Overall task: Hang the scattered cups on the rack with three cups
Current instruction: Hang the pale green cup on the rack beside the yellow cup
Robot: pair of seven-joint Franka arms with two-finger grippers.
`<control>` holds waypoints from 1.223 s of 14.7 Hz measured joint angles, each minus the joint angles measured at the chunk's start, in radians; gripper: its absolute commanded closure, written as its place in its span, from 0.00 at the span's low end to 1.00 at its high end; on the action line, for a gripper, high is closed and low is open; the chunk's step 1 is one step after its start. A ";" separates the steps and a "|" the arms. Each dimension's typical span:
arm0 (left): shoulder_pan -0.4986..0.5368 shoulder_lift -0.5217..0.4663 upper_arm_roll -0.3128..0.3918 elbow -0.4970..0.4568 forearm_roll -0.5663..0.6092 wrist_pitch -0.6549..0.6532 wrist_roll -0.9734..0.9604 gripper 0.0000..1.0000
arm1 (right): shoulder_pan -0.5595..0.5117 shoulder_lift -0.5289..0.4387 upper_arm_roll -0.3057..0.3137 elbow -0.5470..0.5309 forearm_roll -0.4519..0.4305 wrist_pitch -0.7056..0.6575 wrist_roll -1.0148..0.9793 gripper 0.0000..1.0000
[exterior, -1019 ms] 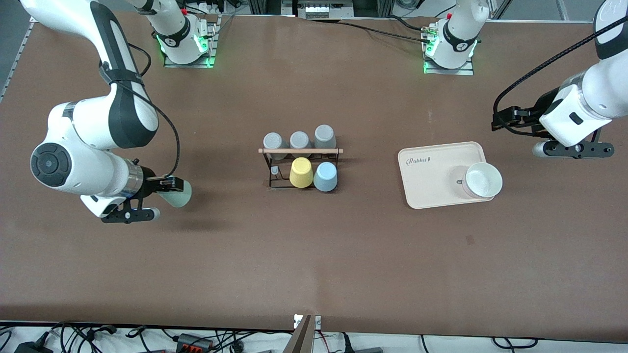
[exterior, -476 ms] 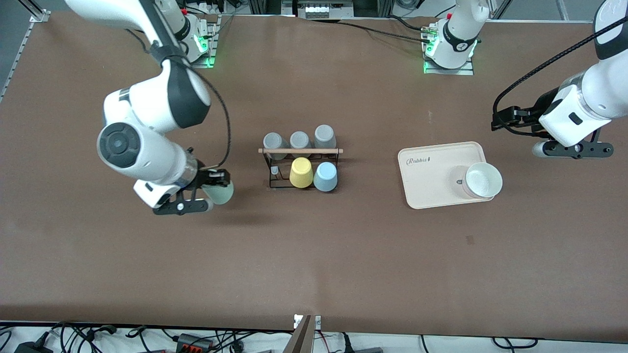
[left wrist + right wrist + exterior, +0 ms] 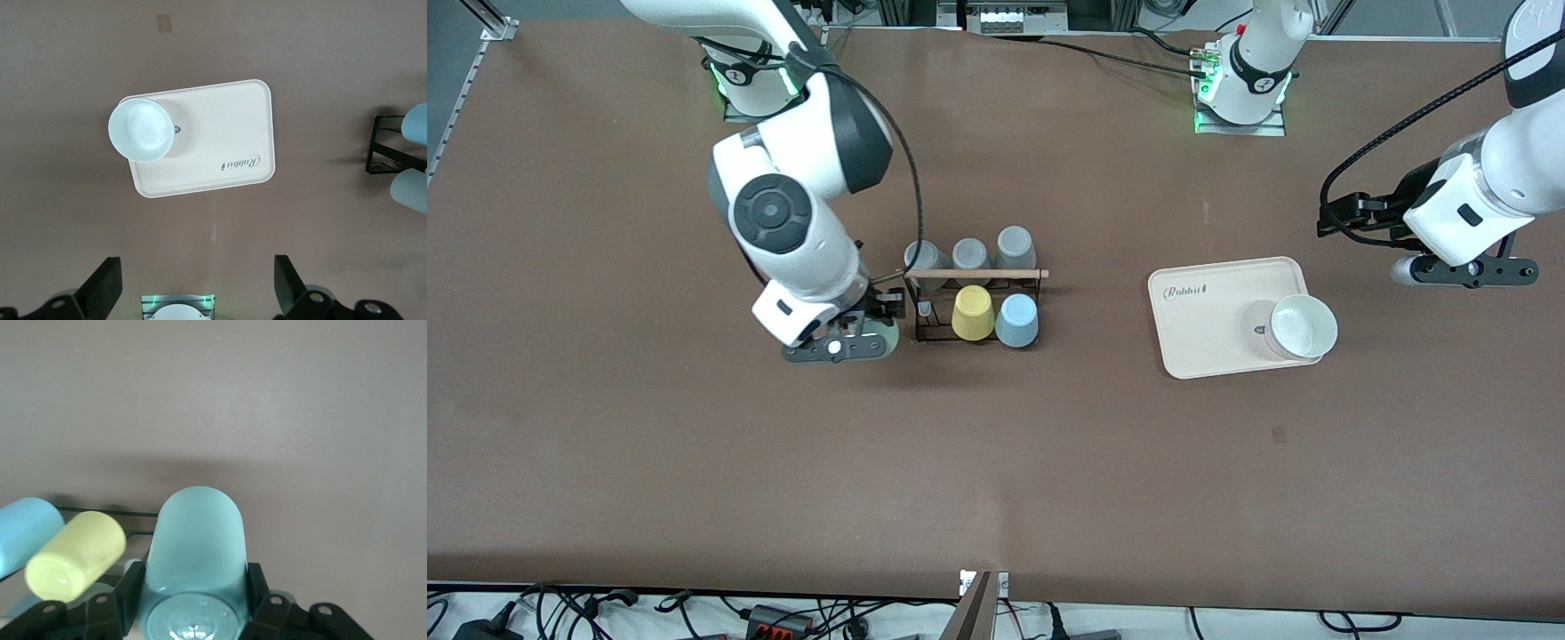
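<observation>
While the left gripper (image 3: 1463,269) waits fingers apart, the right gripper (image 3: 193,600) clamps the mint cup (image 3: 195,567) beside the rack (image 3: 971,307).

Brown matte table (image 3: 996,462) fills nearly the whole front view, lit evenly, soft shadows. Small darker patch (image 3: 1279,435) on the surface toward the left arm's end. Pale floor strip along the lower edge with tangled black cables (image 3: 569,609) and power adapters. Grey metal frame rails (image 3: 454,107) at the upper edge. Green indicator lights (image 3: 1199,120) glow at two mounting plates.
</observation>
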 measured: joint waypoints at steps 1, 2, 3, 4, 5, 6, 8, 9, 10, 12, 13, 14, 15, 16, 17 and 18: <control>0.000 0.000 0.000 0.000 0.000 0.000 0.000 0.00 | 0.012 0.007 0.000 0.003 0.000 0.002 0.015 0.67; 0.000 0.000 0.000 0.000 0.000 0.000 0.000 0.00 | 0.022 0.012 0.000 0.004 0.000 0.004 0.024 0.68; 0.000 0.000 0.000 0.000 0.000 0.000 0.000 0.00 | 0.029 0.015 0.000 0.005 0.000 0.004 0.031 0.69; 0.000 0.000 0.000 0.000 0.000 0.000 0.000 0.00 | 0.034 0.017 0.000 0.005 0.000 0.004 0.040 0.69; 0.000 0.000 0.000 0.000 0.000 0.000 0.000 0.00 | 0.040 0.017 0.000 0.005 0.000 0.004 0.048 0.69; 0.000 0.000 0.000 0.000 0.000 0.000 0.000 0.00 | 0.047 0.017 0.000 0.005 0.000 0.004 0.055 0.69; 0.000 0.000 0.000 0.000 0.000 0.000 0.000 0.00 | 0.064 0.017 0.000 0.005 0.000 0.003 0.062 0.69; 0.000 0.000 0.000 0.000 0.000 0.000 0.000 0.00 | 0.070 0.018 0.000 0.005 0.000 0.001 0.064 0.70; 0.000 0.000 0.000 0.000 0.000 0.000 0.000 0.00 | 0.074 0.019 0.000 0.005 0.000 -0.004 0.065 0.70; 0.000 0.000 0.000 0.000 0.000 0.000 0.000 0.00 | 0.075 0.021 0.000 0.005 0.000 -0.019 0.065 0.70; 0.000 0.000 0.000 0.000 0.000 0.000 0.000 0.00 | 0.074 0.024 -0.001 0.005 0.000 -0.026 0.065 0.70; 0.000 0.000 0.000 0.000 0.000 0.000 0.000 0.00 | 0.075 0.027 -0.001 0.005 0.000 -0.029 0.065 0.70; 0.000 0.000 0.000 0.000 0.000 0.000 0.000 0.00 | 0.075 0.031 -0.001 0.005 0.000 -0.030 0.065 0.70; 0.000 0.000 0.000 0.000 0.000 0.000 0.000 0.00 | 0.075 0.037 -0.001 0.005 0.000 -0.030 0.065 0.70; 0.000 0.000 0.000 0.000 0.000 0.000 0.000 0.00 | 0.075 0.042 -0.001 0.005 0.000 -0.030 0.065 0.70; 0.000 0.000 0.000 0.000 0.000 0.000 0.000 0.00 | 0.077 0.046 -0.001 0.005 0.000 -0.029 0.065 0.70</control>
